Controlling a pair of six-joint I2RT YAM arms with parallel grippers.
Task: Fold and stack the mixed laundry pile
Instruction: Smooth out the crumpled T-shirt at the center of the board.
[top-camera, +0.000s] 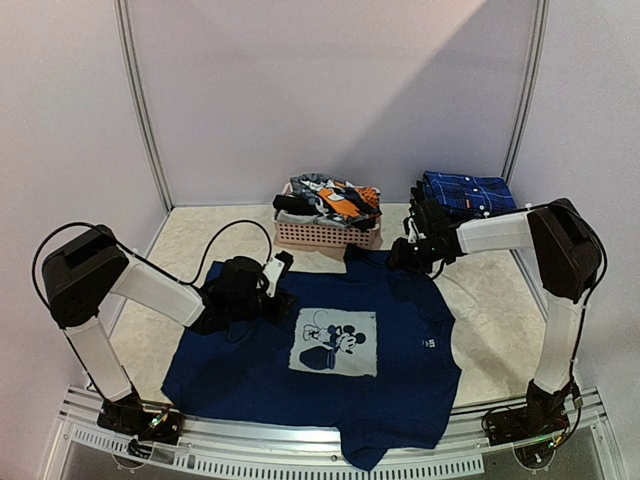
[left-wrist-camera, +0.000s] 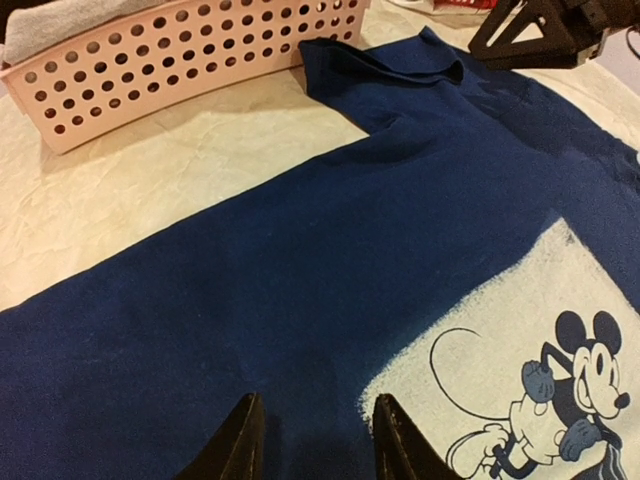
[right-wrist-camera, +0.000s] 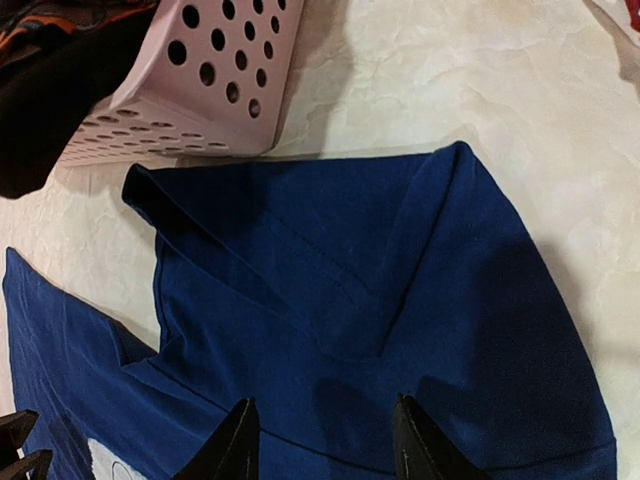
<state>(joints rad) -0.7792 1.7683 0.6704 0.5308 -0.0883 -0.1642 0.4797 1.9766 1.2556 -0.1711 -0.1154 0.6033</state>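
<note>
I hold both arms low over the navy T-shirt (top-camera: 250, 375), spread flat on the table (top-camera: 200, 235). Left gripper (left-wrist-camera: 315, 402) beside its print, right gripper (right-wrist-camera: 325, 402) above a sleeve, both parted, empty.

T-shirt (top-camera: 250, 375): navy, plain across body and sleeves.
Print (top-camera: 335, 342): pale cream block with a ragged edge; cartoon mouse in navy outline with mid-blue fills.
Chest mark (top-camera: 430, 343): small, white.
Basket (top-camera: 325, 236): pale pink, rows of round holes.
Patterned garment (top-camera: 348, 198): orange, blue, black and white.
Dark garment (top-camera: 292, 205): black.
Folded stack (top-camera: 465, 190): blue check with thin pale lines.
Table (top-camera: 200, 235): cream, faint marbled veining.
Arms (top-camera: 150, 285): white links, black joints.
Walls (top-camera: 330, 80): pale lilac-white.
</note>
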